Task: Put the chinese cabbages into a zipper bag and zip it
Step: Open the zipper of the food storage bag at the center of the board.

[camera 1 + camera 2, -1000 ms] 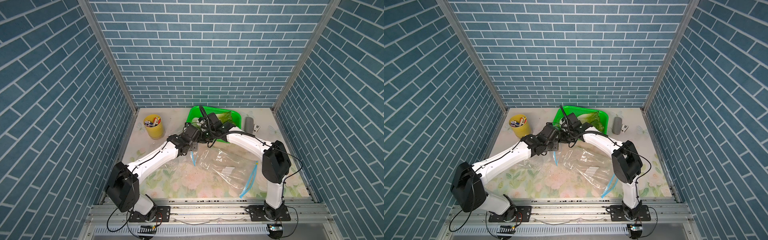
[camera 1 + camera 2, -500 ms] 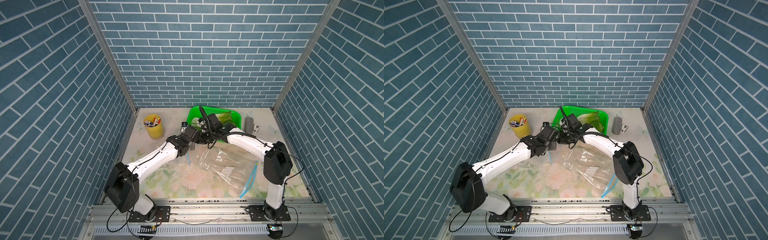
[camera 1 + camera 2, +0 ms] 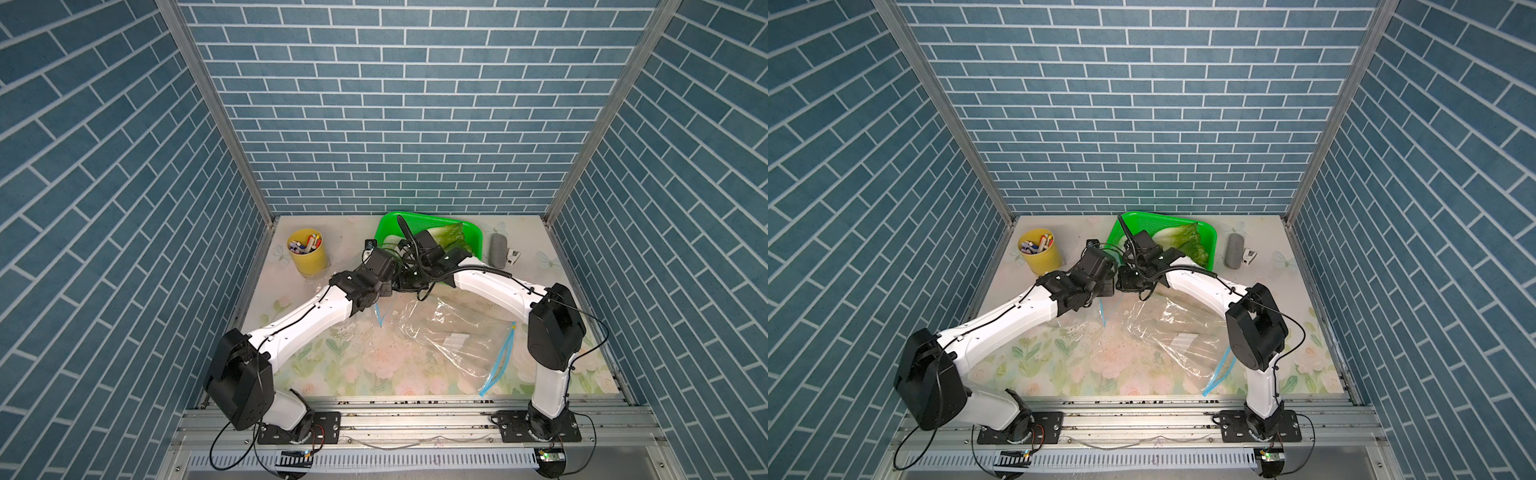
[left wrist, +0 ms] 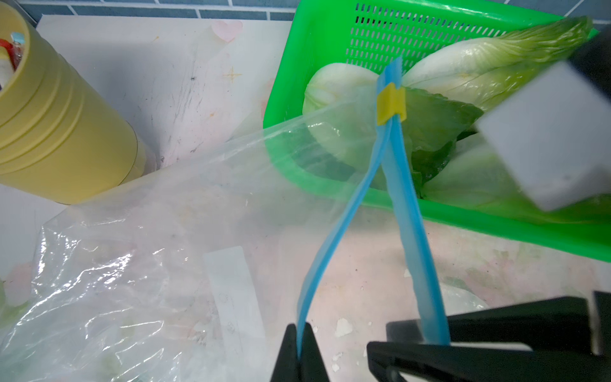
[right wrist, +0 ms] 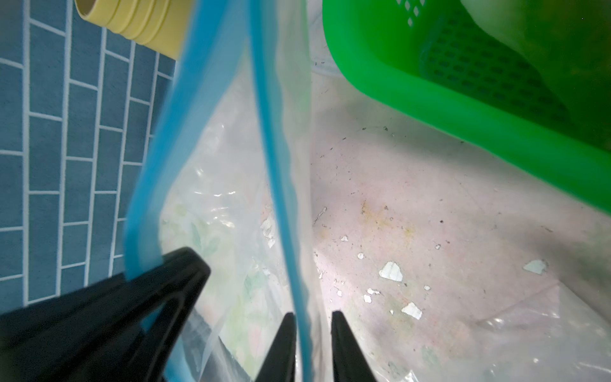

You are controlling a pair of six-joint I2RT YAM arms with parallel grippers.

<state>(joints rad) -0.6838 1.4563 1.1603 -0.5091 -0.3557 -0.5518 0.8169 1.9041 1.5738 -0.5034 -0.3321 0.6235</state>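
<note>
Your left gripper (image 4: 299, 350) is pinched tight on one blue zip strip (image 4: 330, 238) of the zipper bag (image 3: 449, 336). Your right gripper (image 5: 312, 327) has its jaws slightly parted around the other. The chinese cabbages (image 4: 463, 66) lie in the green basket (image 3: 432, 217) at the far edge of the desk (image 3: 316, 365), outside the bag.

In both top views the right arm (image 3: 486, 286) covers part of the chinese cabbages (image 3: 451, 237), so you cannot count them. What fills the yellow cup (image 3: 309, 262) is a bunch of pens. The right wrist view cuts off the blurred green basket (image 5: 396, 89).
</note>
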